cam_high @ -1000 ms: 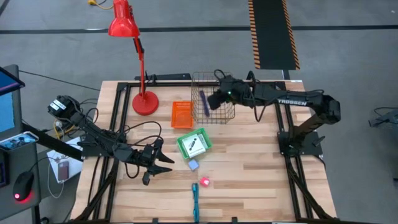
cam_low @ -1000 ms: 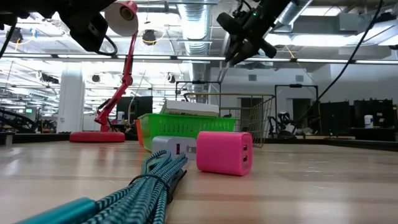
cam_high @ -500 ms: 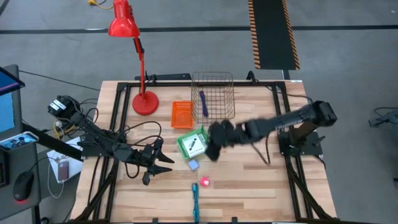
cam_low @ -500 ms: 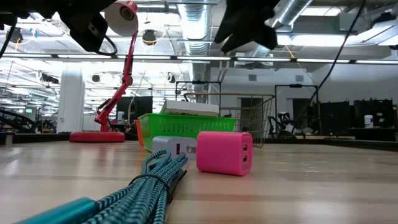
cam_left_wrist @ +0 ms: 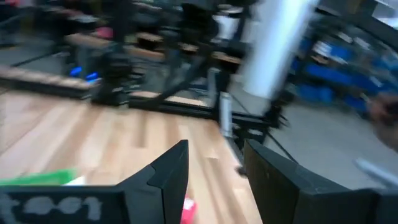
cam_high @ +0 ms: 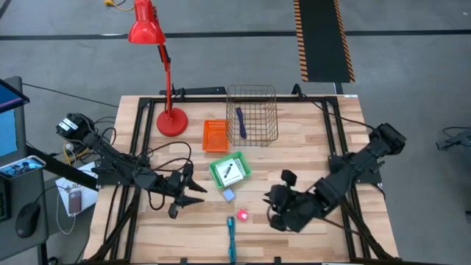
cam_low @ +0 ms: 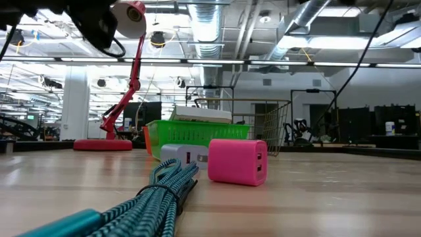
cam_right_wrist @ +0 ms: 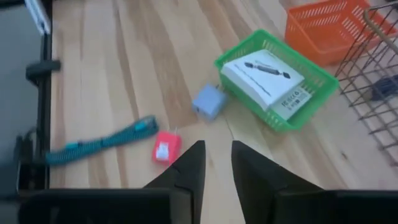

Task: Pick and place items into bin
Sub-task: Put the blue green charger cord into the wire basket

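The step in hand looks like a reach for the next item. The right tool [cam_high: 278,210] hangs high over the near part of the desk [cam_high: 309,158], just right of the pink block [cam_high: 242,215], with nothing between its fingers [cam_right_wrist: 189,171], which stand a little apart. Its wrist camera looks straight at the loose pieces: the pink block, the lavender block [cam_right_wrist: 209,101] just beyond it, and the teal cable [cam_right_wrist: 102,144] lying nearest the desk's front edge. The pink block seems the likeliest target. The next move would call for the tool to shift left and settle over that block, close on its sides, then carry it to the back of the desk.

The left tool [cam_high: 185,193] waits above the desk's left side, fingers spread and empty.

Containers: the wire bin [cam_high: 252,114] at the back holds a purple pen [cam_high: 241,122] and, as far as the high view shows, nothing else. The green tray [cam_high: 229,171] mid-desk holds a white card pack [cam_right_wrist: 263,76] with dark print. The orange tray [cam_high: 215,135] beside the bin looks empty, though its floor is hard to read. A red lamp [cam_high: 166,66] stands at the back left.
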Motion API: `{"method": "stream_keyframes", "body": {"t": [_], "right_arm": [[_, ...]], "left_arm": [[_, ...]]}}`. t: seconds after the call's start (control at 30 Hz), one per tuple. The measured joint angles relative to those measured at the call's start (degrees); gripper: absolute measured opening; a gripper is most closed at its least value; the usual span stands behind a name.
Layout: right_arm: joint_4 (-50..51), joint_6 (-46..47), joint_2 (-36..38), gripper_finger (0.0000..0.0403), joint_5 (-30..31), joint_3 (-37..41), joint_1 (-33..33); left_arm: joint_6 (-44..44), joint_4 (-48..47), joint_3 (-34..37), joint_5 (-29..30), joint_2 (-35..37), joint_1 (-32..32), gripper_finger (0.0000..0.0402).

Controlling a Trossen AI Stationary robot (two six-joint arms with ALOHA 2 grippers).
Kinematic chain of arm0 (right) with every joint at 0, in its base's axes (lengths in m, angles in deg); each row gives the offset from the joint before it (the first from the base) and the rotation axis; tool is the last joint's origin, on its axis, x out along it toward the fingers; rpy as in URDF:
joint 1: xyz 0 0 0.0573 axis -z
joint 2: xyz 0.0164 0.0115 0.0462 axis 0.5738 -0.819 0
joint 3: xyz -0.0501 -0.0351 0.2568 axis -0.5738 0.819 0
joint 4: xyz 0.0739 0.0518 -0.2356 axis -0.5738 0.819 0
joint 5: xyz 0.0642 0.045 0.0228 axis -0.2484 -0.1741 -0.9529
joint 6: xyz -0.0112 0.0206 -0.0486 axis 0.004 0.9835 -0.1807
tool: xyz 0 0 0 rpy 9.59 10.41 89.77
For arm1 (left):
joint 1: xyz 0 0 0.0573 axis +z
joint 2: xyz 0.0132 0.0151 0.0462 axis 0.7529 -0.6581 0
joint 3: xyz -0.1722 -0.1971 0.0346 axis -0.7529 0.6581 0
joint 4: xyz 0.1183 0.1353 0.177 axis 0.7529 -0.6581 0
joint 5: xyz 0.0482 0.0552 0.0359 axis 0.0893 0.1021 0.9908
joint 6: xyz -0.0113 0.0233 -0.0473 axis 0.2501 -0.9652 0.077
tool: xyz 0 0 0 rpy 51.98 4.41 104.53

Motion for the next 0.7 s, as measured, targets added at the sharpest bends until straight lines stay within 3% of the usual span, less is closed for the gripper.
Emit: {"method": "stream_keyframes", "body": {"t": [0.07, 0.3, 0.7], "right_arm": [[2.28, 0.00, 0.64, 0.0070, 0.25, 0.00, -1.40], [11.55, 0.04, 2.22, 0.0069, 0.34, 0.00, -2.53], [34.09, 1.34, 2.60, 0.0069, 2.01, 0.00, 0.61]], "left_arm": [[-4.61, -2.79, -1.83, -3.33, -0.24, -0.38, 0.0144], [-20.32, -24.49, -15.32, -3.19, -6.25, -2.36, 0.0144], [-30.54, -63.61, -42.47, -2.17, -20.88, -3.66, 0.0144]]}}
